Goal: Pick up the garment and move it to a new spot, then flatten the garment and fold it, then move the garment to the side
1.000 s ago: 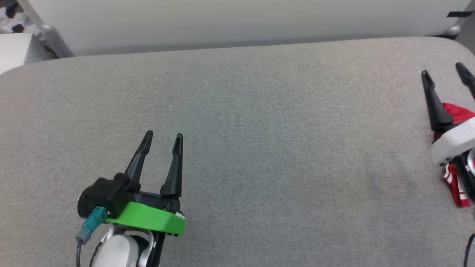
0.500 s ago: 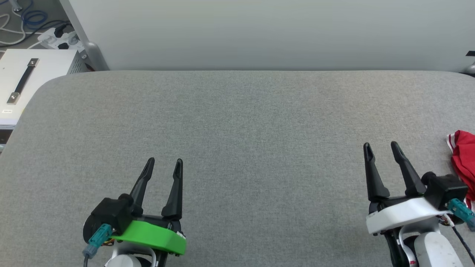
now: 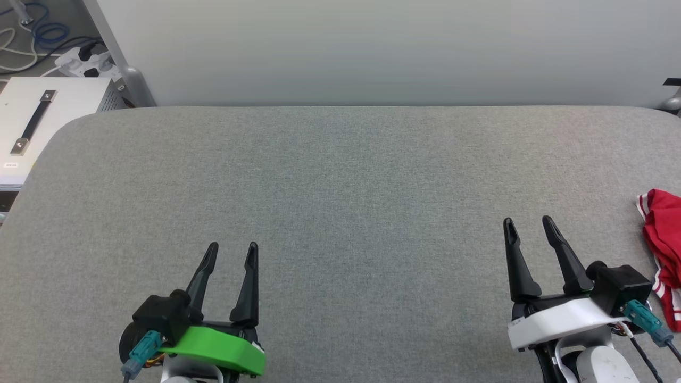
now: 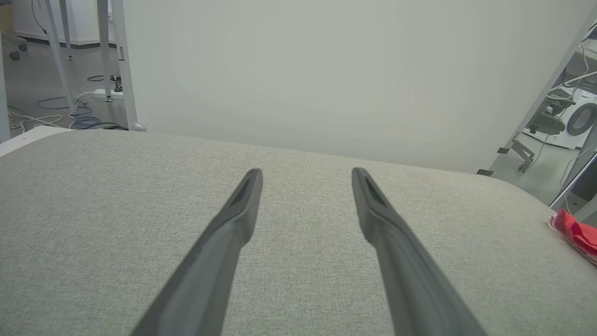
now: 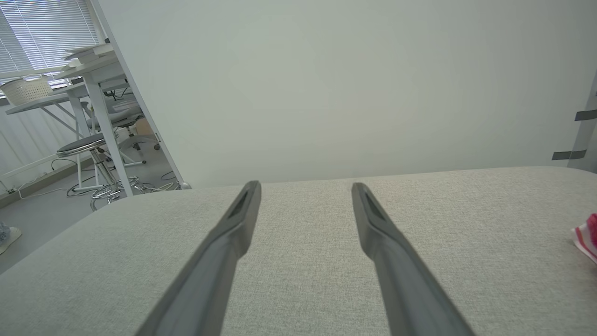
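Grey fabric is covering the padded table (image 3: 340, 175), which is running back to a pale wall panel (image 3: 372, 48). Near the front edge, toward the left side, the left gripper (image 3: 232, 247) is hovering with its two dark fingers spread apart, holding nothing. Toward the right side, the right gripper (image 3: 528, 221) is hovering likewise, wide and empty. Just beyond it, the red garment (image 3: 662, 234) is lying bunched at the table's right edge, with white-striped trim showing and clear of the fingers. Past the far left corner a white box (image 3: 32, 119) with a black handle is sitting, and a power strip (image 3: 80, 56) is lying behind it.
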Tool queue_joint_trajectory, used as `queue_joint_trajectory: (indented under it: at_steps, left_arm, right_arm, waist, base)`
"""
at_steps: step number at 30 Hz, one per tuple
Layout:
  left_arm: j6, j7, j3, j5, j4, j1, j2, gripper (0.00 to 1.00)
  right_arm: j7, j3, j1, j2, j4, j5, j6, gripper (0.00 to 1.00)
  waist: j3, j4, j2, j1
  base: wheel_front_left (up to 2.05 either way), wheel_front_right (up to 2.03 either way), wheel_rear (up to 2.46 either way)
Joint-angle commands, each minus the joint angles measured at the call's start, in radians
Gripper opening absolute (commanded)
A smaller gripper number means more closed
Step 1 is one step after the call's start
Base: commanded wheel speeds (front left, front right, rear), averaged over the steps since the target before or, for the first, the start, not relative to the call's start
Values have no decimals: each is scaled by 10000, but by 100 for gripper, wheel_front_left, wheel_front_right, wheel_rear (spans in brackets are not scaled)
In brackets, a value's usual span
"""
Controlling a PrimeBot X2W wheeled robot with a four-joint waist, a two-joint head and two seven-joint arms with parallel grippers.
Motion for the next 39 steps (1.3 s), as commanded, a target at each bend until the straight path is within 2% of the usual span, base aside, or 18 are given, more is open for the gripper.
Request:
queue_joint_trajectory:
  at_steps: [1, 5, 22, 23, 39]
  left_arm:
    - [-29, -57, 51, 117, -41, 54, -32, 100]
    - [-29, -57, 256, 471, -120, 50, -108, 100]
    - [-29, -57, 70, 506, -125, 1, -135, 100]
    - [-29, -57, 65, 504, -154, -9, -121, 0]
    - [134, 282, 171, 787, -221, -18, -101, 0]
  right_arm:
    - [-70, 13, 131, 49, -65, -81, -9, 100]
    - [-71, -71, 120, 105, -147, 70, -9, 100]
    - [-72, -97, 34, 150, -126, -11, -9, 100]
    - [-72, -81, 26, 153, -124, -24, -9, 0]
    - [261, -172, 78, 105, -214, -230, -1, 0]
  waist:
    - [10, 1, 0, 1]
    - [50, 5, 0, 1]
    - [128, -28, 0, 1]
    - [137, -39, 0, 1]
    - [81, -61, 0, 1]
  base:
    - [0, 0, 0]
    - [0, 0, 0]
    - [0, 0, 0]
    - [0, 0, 0]
    - [0, 0, 0]
